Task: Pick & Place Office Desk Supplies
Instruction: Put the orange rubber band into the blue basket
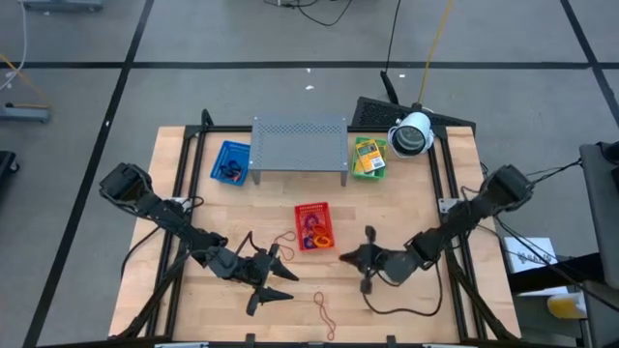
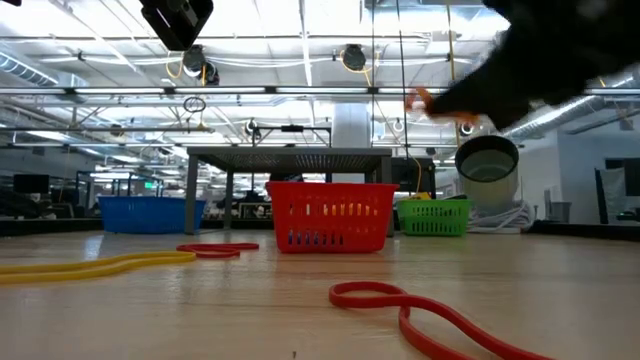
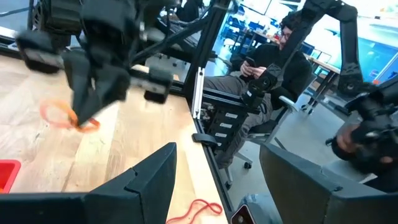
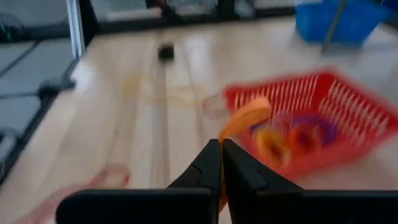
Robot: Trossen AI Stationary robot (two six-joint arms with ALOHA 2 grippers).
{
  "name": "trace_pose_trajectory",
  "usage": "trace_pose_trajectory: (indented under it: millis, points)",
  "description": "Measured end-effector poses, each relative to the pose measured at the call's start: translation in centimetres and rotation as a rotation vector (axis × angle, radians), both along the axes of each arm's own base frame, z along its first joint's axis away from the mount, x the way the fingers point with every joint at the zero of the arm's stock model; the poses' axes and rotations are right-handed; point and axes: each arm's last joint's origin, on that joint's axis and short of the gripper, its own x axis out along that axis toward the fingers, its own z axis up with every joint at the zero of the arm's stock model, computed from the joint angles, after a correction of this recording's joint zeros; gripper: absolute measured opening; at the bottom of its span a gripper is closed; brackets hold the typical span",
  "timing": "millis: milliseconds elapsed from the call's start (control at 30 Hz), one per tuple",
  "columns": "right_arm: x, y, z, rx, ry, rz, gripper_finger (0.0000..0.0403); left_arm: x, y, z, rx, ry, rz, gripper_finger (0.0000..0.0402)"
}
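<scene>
My right gripper (image 1: 346, 257) hovers just near-right of the red mesh basket (image 1: 313, 225) and is shut on an orange rubber band (image 4: 246, 117). The basket holds several coloured bands (image 4: 298, 135). My left gripper (image 1: 279, 278) is open above the near-left table and touches nothing. Loose bands lie flat on the wood: a red one (image 1: 324, 311) near the front edge and another (image 1: 283, 238) left of the red basket. Yellow-and-green packets (image 1: 368, 155) sit in the green basket at the far right. My right gripper pinches the orange rubber band (image 4: 225, 140) between its two shut fingertips, which come roughly level from the table's right. The band is lifted clear of the table. In the left wrist view its loop (image 3: 67, 116) hangs slack below the fingers.
A grey perforated rack (image 1: 300, 147) stands at the far middle, with a blue basket (image 1: 230, 161) to its left and a white open-mouthed cylinder to its right. A seated person (image 3: 267, 68) is beyond the table's right edge. Bare wood lies between the two grippers.
</scene>
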Motion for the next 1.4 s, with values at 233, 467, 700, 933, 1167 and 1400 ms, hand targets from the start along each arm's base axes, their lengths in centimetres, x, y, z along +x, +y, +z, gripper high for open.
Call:
trace_pose_trajectory:
  millis: [233,467,700,933,1167,1400]
  points:
    - [2.0,-0.5,4.3,0.000,-0.110,0.070,0.0000,0.3,0.6,0.4,-0.008,-0.038,0.088,0.0241]
    - [3.2,-0.6,5.6,0.021,-0.135,0.130,0.0000,1.7,2.0,1.3,0.049,-0.082,0.180,0.0241]
    - [3.2,-0.5,5.7,0.030,-0.148,0.135,0.0000,2.8,3.3,1.9,0.054,-0.085,0.225,0.0241]
    - [3.2,-0.3,6.1,0.057,-0.184,0.167,0.0000,3.0,3.6,1.9,0.065,-0.070,0.234,0.0241]
    - [3.3,-0.1,6.7,0.061,-0.236,0.219,0.0000,3.0,3.6,1.9,0.060,-0.067,0.234,0.0241]
    - [3.4,-0.2,6.9,0.078,-0.246,0.265,0.0000,3.2,3.8,1.9,0.036,-0.064,0.244,0.0241]
